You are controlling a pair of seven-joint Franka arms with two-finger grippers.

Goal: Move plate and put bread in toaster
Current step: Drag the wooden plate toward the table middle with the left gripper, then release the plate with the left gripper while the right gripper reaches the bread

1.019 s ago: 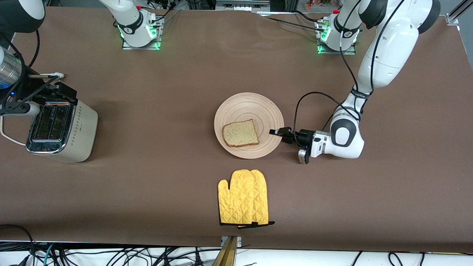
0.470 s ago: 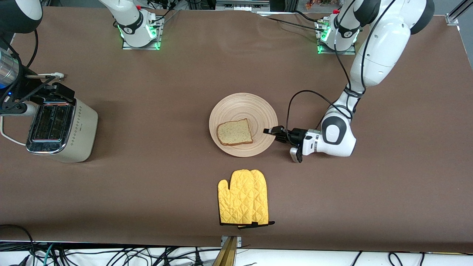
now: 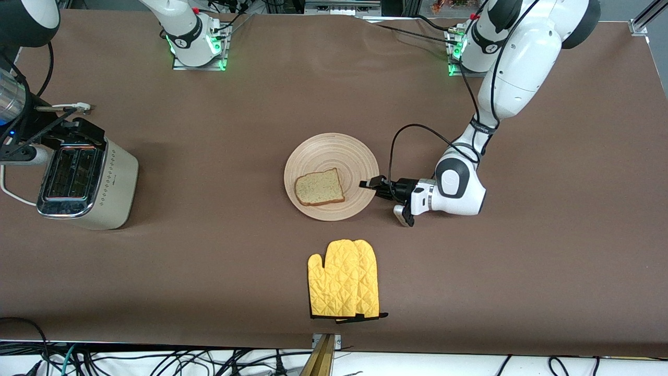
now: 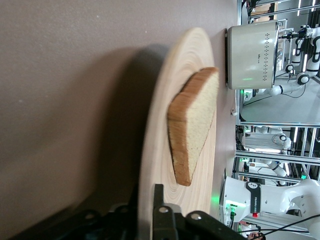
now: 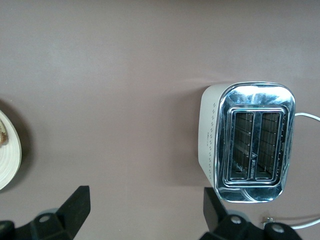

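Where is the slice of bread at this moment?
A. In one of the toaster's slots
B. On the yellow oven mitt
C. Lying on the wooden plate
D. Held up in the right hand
C: the bread lies flat on the plate, while both slots of the toaster are empty and the open right hand over the toaster holds nothing.

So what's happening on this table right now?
The left gripper is clamped on the rim of the wooden plate and has been sliding it, with the bread lying on it, toward the right arm's end of the table. There the toaster stands with both slots empty, and the right gripper hangs open above it, waiting. A yellow oven mitt lies untouched, nearer the front camera than the plate.
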